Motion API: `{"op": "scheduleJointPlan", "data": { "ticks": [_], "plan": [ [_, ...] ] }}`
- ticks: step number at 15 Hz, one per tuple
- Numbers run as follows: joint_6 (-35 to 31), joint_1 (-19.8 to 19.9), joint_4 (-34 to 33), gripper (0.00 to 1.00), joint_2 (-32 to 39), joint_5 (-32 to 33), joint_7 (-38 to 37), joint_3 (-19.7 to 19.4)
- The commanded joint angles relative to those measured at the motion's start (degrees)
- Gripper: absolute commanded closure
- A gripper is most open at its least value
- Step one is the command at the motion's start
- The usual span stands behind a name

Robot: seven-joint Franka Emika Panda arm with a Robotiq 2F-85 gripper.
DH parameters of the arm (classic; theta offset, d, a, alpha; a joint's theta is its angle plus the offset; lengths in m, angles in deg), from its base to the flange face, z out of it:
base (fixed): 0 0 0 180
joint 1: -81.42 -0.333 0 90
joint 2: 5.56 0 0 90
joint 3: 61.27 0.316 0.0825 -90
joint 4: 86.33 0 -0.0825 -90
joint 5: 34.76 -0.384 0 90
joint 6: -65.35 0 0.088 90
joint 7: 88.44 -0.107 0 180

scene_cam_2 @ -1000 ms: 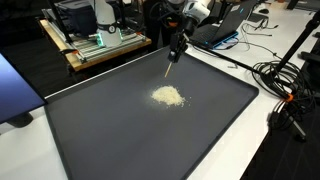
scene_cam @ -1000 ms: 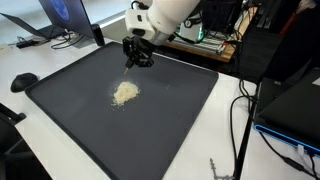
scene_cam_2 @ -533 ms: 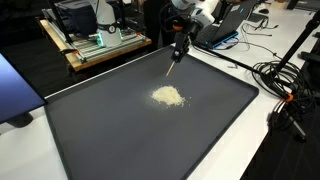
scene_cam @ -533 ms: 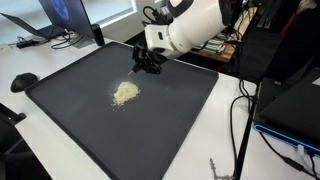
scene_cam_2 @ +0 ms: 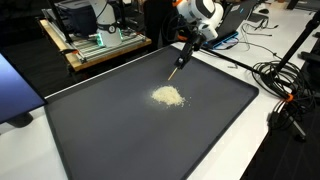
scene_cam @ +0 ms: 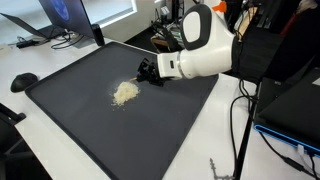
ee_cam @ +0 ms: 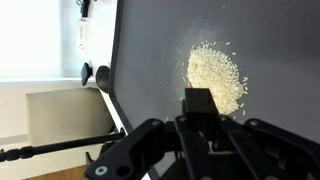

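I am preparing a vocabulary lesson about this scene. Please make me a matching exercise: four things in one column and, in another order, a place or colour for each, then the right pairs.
Things:
1. pile of grains
2. mat
3. end effector
4. cables

Places or colours:
A. lying on the white table, beside the mat
B. above the mat, close beside the pile
C. dark grey, covering much of the table
D. pale, near the middle of the mat

Pairs: 1-D, 2-C, 3-B, 4-A.
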Motion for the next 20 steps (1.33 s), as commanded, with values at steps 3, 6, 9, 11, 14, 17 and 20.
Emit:
{"op": "scheduleJointPlan", "data": {
  "ticks": [3,6,9,11,14,17,20],
  "plan": [
    [6.9,-2.5,-8.9,0.96,8.8,3.7,0.9,0.4],
    [8.2,-2.8,-11.4,0.96,10.7,4.1,1.8,0.7],
    [6.2,-1.2,-12.1,0.96,9.7,2.8,5.4,1.7],
    [5.0,0.1,-12.6,0.96,8.4,1.8,8.6,2.2],
    [1.2,3.6,-13.2,0.96,5.9,-1.2,15.4,3.4],
    [-3.0,7.5,-14.3,0.96,3.5,-7.1,23.4,4.1],
    [-5.1,10.9,-15.6,0.96,1.5,-15.2,31.8,4.1]
  ]
}}
